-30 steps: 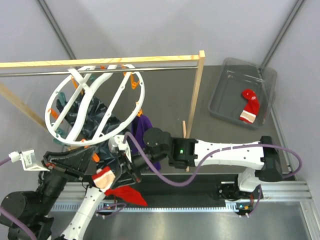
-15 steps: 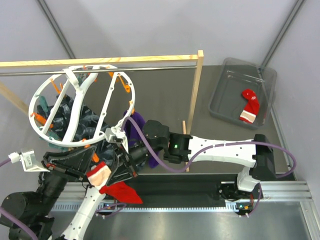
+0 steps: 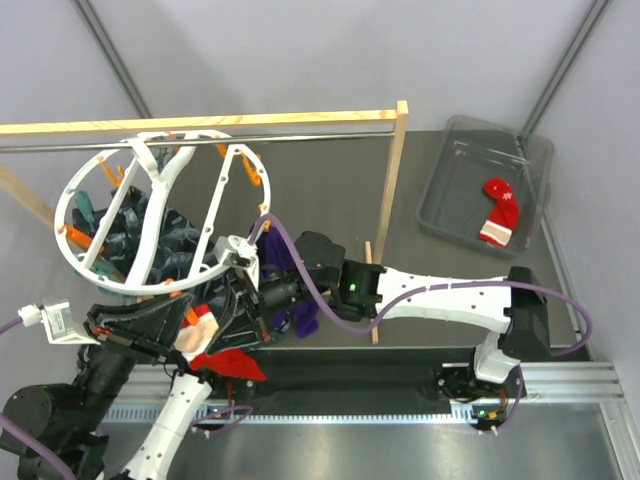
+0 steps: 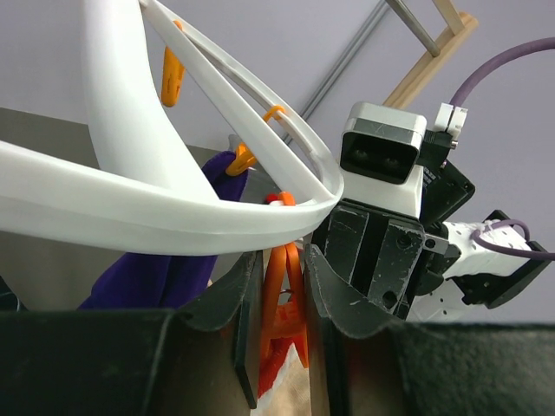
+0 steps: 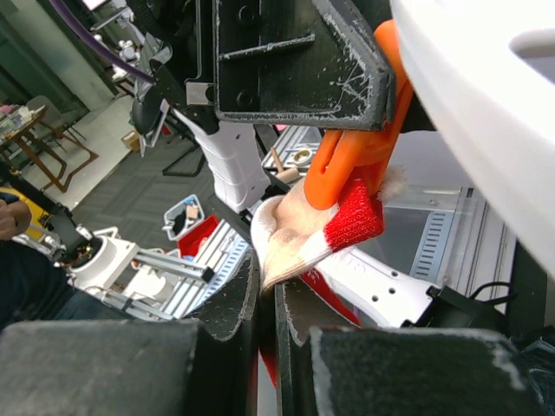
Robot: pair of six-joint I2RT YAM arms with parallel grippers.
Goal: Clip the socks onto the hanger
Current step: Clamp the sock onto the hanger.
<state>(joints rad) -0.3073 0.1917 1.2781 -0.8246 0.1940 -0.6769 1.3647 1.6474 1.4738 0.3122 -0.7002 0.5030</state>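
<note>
The white ring hanger (image 3: 150,215) hangs tilted from the rail. At its near rim my left gripper (image 4: 282,260) is shut on an orange clip (image 4: 283,308), squeezing its handles. My right gripper (image 5: 267,282) is shut on the white cuff of a red sock (image 5: 321,230) and holds it at the clip's lower end (image 5: 355,147). From above, that sock (image 3: 203,335) hangs between both grippers below the rim. A deep-purple sock (image 3: 290,295) hangs from the ring beside them. Another red sock (image 3: 499,212) lies in the bin.
A grey bin (image 3: 450,190) stands at the back right. The wooden rack's post (image 3: 392,200) rises right of the ring, its rail (image 3: 300,135) across the back. Dark patterned fabric (image 3: 170,240) hangs under the ring. Other orange clips (image 4: 172,74) dot the rim.
The ring swung left and has settled. My right arm moved left and up with the sock, bringing its cuff to the clip that the left gripper holds.
</note>
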